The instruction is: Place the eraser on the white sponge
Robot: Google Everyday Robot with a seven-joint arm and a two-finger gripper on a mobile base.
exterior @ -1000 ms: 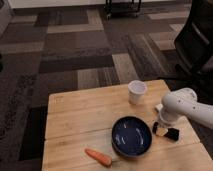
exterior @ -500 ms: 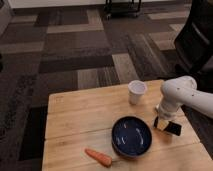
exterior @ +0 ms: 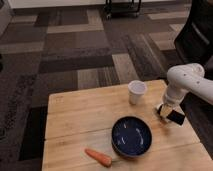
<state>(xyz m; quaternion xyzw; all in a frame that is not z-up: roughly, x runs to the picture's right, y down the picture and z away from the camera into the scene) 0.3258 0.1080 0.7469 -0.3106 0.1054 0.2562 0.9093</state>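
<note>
The eraser (exterior: 176,117) is a small flat black block near the right edge of the wooden table (exterior: 85,117), to the right of the dark blue bowl (exterior: 131,136). My gripper (exterior: 164,110) hangs from the white arm (exterior: 184,80) at the eraser's left end and appears shut on it, holding it well above the tabletop. The white sponge shows in part beside and under the gripper.
A white cup (exterior: 136,92) stands on the table just left of the gripper. An orange carrot (exterior: 98,157) lies near the front edge, left of the bowl. A dark chair (exterior: 197,30) stands on the carpet behind the right side of the table.
The arm and gripper have risen and moved towards the far side of the table. The eraser has moved with them, away from the front edge.
</note>
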